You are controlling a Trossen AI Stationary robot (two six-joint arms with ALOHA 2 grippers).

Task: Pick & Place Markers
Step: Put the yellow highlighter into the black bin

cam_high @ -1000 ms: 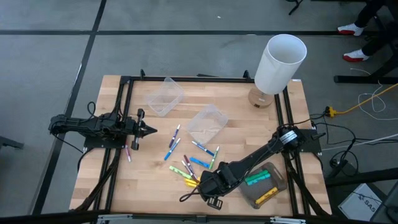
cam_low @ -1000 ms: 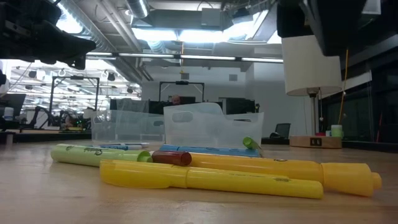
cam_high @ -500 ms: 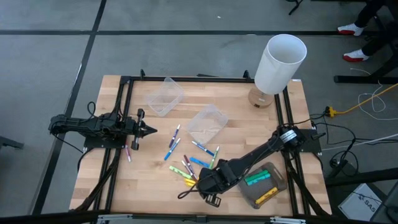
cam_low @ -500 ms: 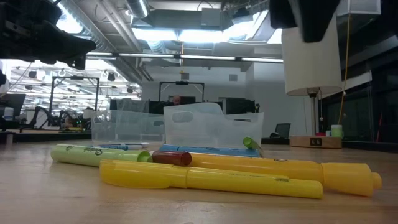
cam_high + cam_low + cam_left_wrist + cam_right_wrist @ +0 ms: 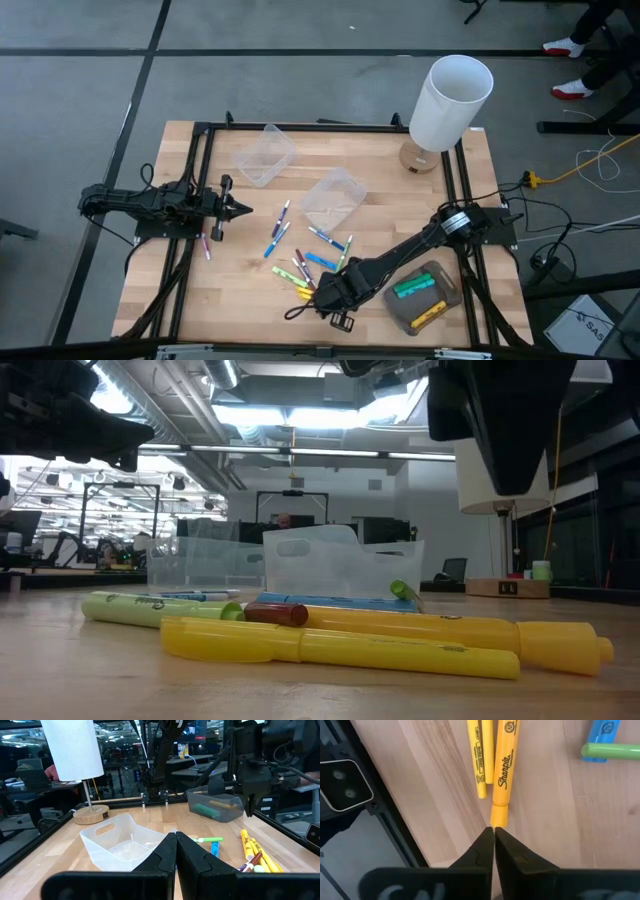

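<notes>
Markers (image 5: 305,262): scattered near the middle-front of the tabletop (image 5: 240,300), most lying loose between the clear tubs and the front edge; 3 yellow ones (image 5: 492,765) side by side at the near edge of the cluster.
Sorted markers: 2 green ones and a yellow one inside the grey bin (image 5: 425,298) on the right side.
Handling: probably light, stiff plastic barrels, smooth and round, so likely to roll or slip if pinched off-centre; not fragile.
Where to grip: likely best across the barrel near its middle, fingers square to its length; neighbours lying in contact may get nudged.
Right tool (image 5: 322,295): poised above the 3 yellow ones, fingers pressed nearly together with only a hairline gap in the wrist view, holding nothing; tips just short of the end of the largest yellow marker.
Left tool (image 5: 240,209): parked at the left side of the tabletop, fingers fully together, empty, well apart from the cluster.
Tubs: 2 clear tubs (image 5: 335,195), both apparently empty, behind the cluster.
Surface: pale wooden tabletop, smooth, flat, framed by black rails.
Room: white lamp (image 5: 450,100) at the back right corner; grey floor, cables at right, open workshop beyond.
</notes>
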